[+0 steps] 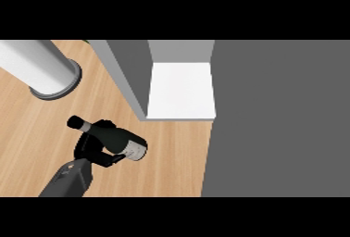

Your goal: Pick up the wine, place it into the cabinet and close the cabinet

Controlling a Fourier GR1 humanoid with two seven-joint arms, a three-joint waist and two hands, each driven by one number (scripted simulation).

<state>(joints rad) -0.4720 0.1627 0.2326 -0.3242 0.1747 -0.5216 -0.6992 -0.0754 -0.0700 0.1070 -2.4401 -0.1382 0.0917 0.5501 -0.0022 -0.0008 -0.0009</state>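
A dark wine bottle (pixel 115 138) with a pale label near its base is tilted almost flat above the wooden counter (pixel 171 157), neck pointing up-left. My left hand (pixel 89 147) is shut on it, fingers over the shoulder and thumb under the body near the label. The cabinet (pixel 127 76) stands open to the upper right of the bottle, showing its white inner floor (pixel 181 90). The bottle's base is a short way below-left of the cabinet's front corner. My right hand does not show.
A large flat grey panel (pixel 280 120), seemingly the open cabinet door, fills the right side. A tall white cylinder on a grey round base (pixel 42 69) stands at the upper left, above the hand.
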